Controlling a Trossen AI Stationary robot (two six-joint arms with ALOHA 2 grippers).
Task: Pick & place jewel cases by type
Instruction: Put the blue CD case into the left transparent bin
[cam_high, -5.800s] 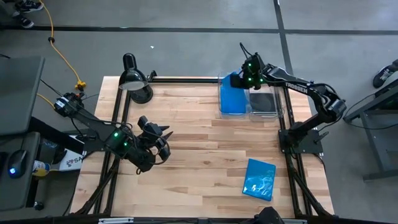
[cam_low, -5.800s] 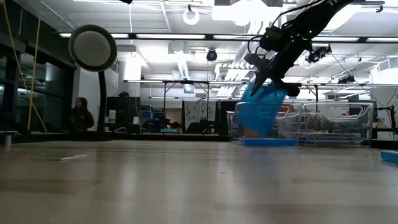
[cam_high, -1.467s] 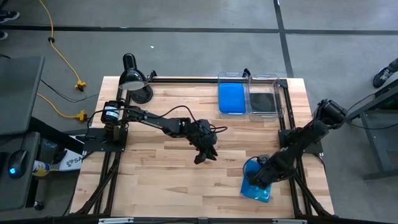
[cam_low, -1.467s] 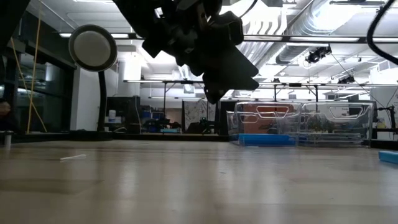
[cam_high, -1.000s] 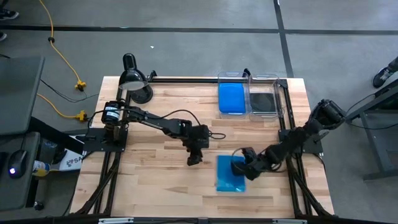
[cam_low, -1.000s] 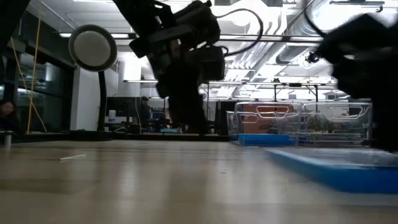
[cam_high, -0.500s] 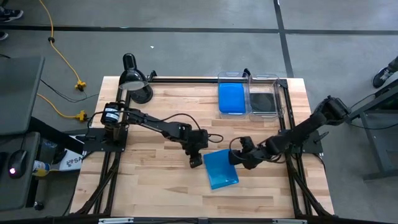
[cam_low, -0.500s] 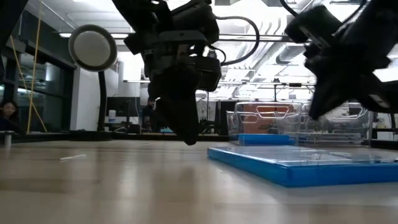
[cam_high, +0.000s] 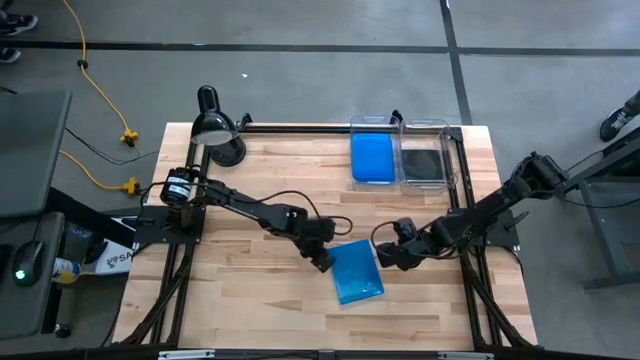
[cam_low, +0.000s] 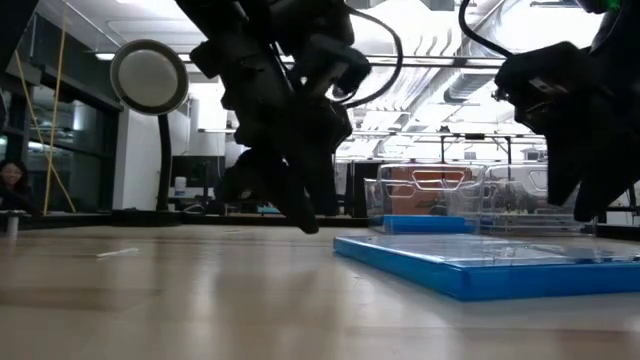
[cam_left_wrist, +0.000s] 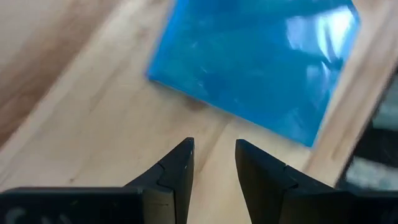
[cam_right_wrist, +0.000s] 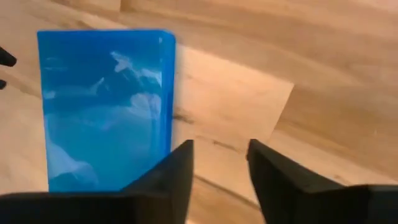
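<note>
One bright blue jewel case (cam_high: 356, 271) lies flat on the wooden table, near its middle; it also shows in the low view (cam_low: 480, 268). My left gripper (cam_high: 322, 262) stands just off the case's left edge, open, pointing steeply down, and the case (cam_left_wrist: 255, 68) lies ahead of its fingers. My right gripper (cam_high: 387, 256) stands off the case's right edge, open and with nothing in it; the case (cam_right_wrist: 106, 112) lies beside its fingers. Another blue case (cam_high: 374, 158) and a black case (cam_high: 423, 163) lie in the clear bins at the far right.
Two clear bins (cam_high: 402, 128) stand side by side at the table's far right edge. A black desk lamp (cam_high: 216, 130) stands at the far left corner. Bare wood lies to the left of the case and along the near edge.
My right gripper has slid the blue case along the table toward the left and turned it, then drawn back, clear of it. My left gripper has moved toward the case's left edge and rolled about its own line.
</note>
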